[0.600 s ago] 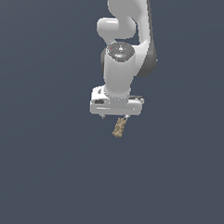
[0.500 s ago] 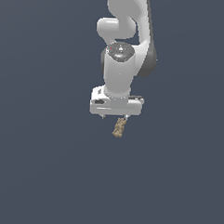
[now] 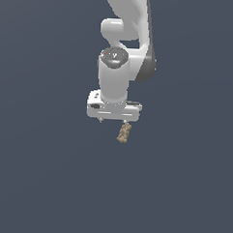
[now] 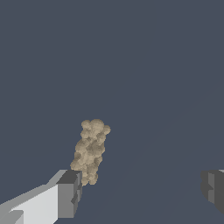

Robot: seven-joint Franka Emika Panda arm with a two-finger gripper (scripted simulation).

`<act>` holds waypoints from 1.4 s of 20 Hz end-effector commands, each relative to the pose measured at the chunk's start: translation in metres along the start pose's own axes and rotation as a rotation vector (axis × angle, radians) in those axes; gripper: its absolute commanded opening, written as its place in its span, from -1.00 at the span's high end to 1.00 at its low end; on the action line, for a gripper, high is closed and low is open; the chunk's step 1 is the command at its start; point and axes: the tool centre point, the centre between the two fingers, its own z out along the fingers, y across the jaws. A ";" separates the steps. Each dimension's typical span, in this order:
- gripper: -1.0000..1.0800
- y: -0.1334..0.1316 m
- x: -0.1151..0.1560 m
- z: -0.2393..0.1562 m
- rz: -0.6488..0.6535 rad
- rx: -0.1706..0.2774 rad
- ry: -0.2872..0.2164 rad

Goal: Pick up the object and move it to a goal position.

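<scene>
Tan-brown and knobbly, the lump point(image 3: 124, 133) lies on the grey counter point(image 3: 42, 182), showing just below the white gripper point(image 3: 113, 120), toward the exterior view's right. Your fingers point(image 4: 70, 192) stand wide apart in the wrist view and grip nothing; the lump sits just beside one of them.
</scene>
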 end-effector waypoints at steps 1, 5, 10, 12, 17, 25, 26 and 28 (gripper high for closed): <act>-0.92 -0.001 0.000 0.000 0.000 0.000 0.000; -0.92 -0.003 -0.001 0.003 0.009 0.000 0.001; -0.92 -0.011 -0.003 0.012 0.042 0.001 0.007; -0.92 -0.015 -0.005 0.017 0.061 0.002 0.011; -0.92 -0.031 -0.011 0.035 0.127 0.005 0.022; -0.92 -0.052 -0.023 0.060 0.223 0.011 0.039; -0.92 -0.054 -0.024 0.062 0.230 0.011 0.040; -0.92 -0.056 -0.026 0.065 0.242 0.012 0.042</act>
